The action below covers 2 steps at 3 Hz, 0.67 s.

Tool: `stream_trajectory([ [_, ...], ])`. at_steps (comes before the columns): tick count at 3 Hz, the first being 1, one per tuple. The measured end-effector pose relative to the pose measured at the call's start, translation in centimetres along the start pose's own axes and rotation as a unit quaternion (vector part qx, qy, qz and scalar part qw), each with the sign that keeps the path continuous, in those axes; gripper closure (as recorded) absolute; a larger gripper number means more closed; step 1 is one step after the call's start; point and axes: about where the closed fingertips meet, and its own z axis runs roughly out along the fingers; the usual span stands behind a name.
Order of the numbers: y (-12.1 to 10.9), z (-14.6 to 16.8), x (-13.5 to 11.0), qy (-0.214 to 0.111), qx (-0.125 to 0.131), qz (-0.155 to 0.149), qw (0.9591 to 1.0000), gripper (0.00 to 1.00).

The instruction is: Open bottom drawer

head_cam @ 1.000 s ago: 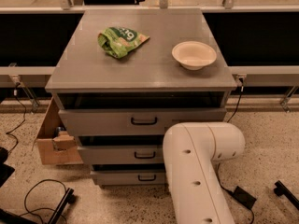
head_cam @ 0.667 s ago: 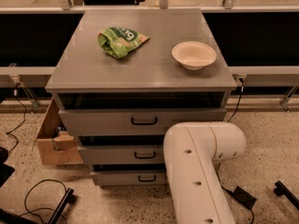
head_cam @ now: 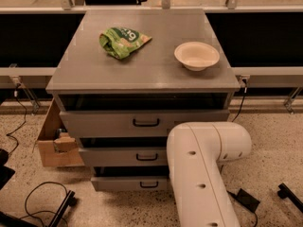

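Speckled floor (head_cam: pixel 265 141) holds the cabinet (head_cam: pixel 142 74), whose bottom drawer (head_cam: pixel 123 183), lowest down, looks barely out, so pulling is left; the gripper hides past the arm (head_cam: pixel 199 174) beside the cabinet, so I cannot tell its grip.

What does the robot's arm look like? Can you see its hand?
The arm is smooth and creamy white: a thick rounded tube with a fat round joint at its top. Small dark round holes dot its side. No cables or writing show on it. The gripper is hidden behind the arm, so nothing of it shows.
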Motion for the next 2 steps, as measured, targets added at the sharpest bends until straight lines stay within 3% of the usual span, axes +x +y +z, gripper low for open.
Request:
stream_trajectory([
  [2, -0.11, -0.65, -0.01, 0.000, 0.000, 0.000, 1.0000, 0.40],
])
